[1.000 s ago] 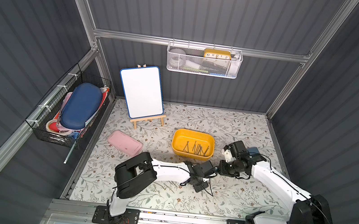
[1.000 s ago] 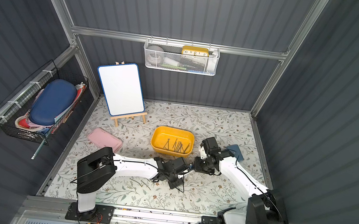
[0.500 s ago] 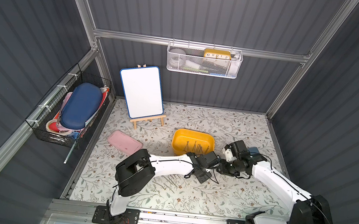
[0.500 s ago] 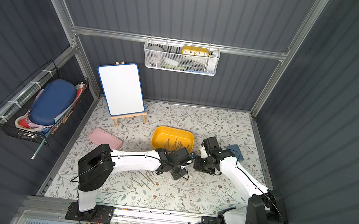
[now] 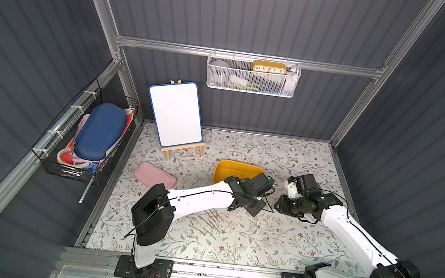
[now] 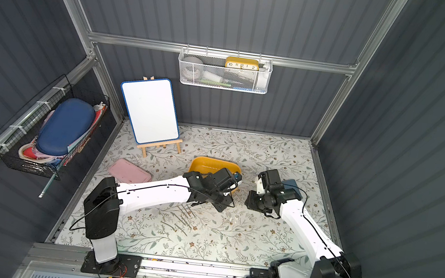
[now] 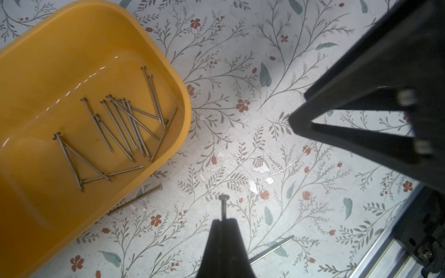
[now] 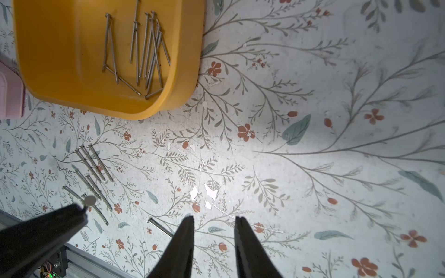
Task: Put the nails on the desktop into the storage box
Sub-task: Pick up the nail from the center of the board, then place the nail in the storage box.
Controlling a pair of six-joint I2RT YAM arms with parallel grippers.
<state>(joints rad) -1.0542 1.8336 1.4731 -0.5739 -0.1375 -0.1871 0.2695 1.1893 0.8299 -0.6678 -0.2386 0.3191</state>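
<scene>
Near right of the box (image 7: 184,103), the nail (image 7: 223,206) pinched endwise in our left claw (image 7: 224,220) may slip short; right claw (image 8: 214,218) narrow, empty.

The left arm (image 5: 199,198) reached forward and inward from its base, elbow low; the left gripper (image 7: 223,220) pointed downward, its fingers (image 7: 216,240) pressed together on a nail (image 7: 223,205); the right arm (image 5: 349,229) stretched inward toward it; the right gripper (image 8: 214,217) also pointed downward, fingers (image 8: 183,240) parted, nothing between them.
</scene>
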